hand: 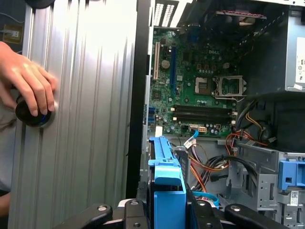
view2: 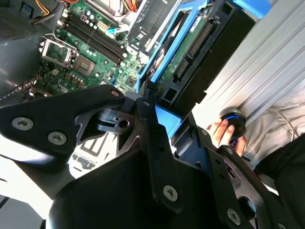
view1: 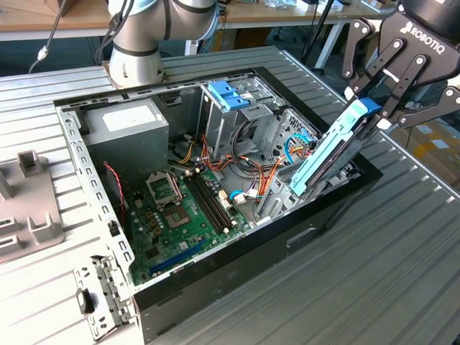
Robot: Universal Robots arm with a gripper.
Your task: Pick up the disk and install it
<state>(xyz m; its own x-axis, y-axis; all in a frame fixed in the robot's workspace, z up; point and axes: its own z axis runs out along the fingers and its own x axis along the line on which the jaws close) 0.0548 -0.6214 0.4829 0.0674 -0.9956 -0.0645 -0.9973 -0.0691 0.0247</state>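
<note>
One end up, one end down: held the disk [view1: 327, 152] steeply tilted at the side of the open computer case [view1: 237, 267] on the exterior view's right, with its lower end down inside near orange and blue cables [view1: 277, 169]. Clamped the gripper [view1: 370, 109] shut on the disk's blue-tabbed upper end. Turned the disk's green circuit board [view2: 190, 52] and its black connector toward the camera in the second wrist view. Set the case open on a ribbed metal tabletop [view1: 388, 273], baring a green motherboard [view1: 180, 215] on its floor. Placed a grey power supply [view1: 126, 123] at the far corner and a drive cage with light-blue handles [view1: 228, 95] beside it. Rested a person's hand [hand: 29, 81] on a round black knob [hand: 32, 116] on the tabletop, outside the case, in the first wrist view.
</note>
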